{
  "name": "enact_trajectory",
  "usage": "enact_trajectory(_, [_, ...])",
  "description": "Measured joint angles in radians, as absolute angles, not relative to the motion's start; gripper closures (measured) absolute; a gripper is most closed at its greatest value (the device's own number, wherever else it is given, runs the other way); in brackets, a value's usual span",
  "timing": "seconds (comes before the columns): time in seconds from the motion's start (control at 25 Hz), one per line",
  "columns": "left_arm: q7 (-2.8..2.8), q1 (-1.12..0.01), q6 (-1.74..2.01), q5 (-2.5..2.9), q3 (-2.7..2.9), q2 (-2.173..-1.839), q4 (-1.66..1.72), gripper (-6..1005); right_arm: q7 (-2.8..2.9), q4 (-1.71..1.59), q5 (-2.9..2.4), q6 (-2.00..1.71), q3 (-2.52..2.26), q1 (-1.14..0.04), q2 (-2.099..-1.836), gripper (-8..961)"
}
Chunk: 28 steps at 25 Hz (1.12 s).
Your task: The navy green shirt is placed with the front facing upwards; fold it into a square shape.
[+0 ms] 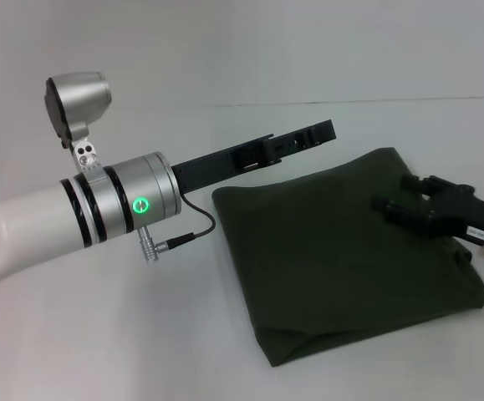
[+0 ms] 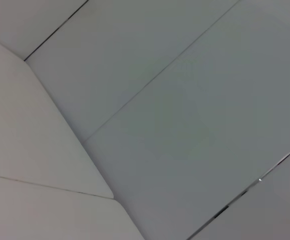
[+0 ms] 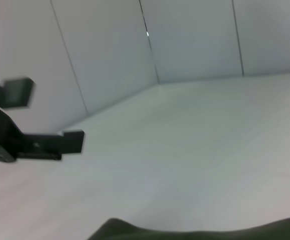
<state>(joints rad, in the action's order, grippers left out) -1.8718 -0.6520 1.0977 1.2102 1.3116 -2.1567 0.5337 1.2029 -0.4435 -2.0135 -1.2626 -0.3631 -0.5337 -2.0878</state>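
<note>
The navy green shirt [image 1: 342,251] lies on the white table [image 1: 124,334] folded into a rough square, plain green side up, no lettering showing. A strip of it shows at the edge of the right wrist view, shirt [image 3: 200,234]. My left gripper [image 1: 300,138] is raised above the table just beyond the shirt's far left corner, open and empty; the right wrist view shows it too, left gripper [image 3: 54,117], fingers apart. My right gripper [image 1: 390,192] hovers over the shirt's right edge, open, with nothing between its fingers.
My left forearm [image 1: 99,209] reaches across the left half of the head view, above the table. White wall panels [image 2: 175,100] close off the back. The left wrist view shows only those panels.
</note>
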Motion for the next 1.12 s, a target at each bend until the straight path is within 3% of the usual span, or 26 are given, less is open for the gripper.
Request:
enact_trajectory(0.68, [-1.871,-0.645,1.094,1.21,1.312,-2.157,0.53,61,1.243,-0.37,-2.005,-0.956,-0.44,-0.588,-2.088,161])
enact_trajectory(1.12, [-2.116,-0.628,1.154,1.565,1.127,-2.098,0.545,61,1.242,-0.515,-1.775,-1.278,-0.428,-0.467,-2.067,161])
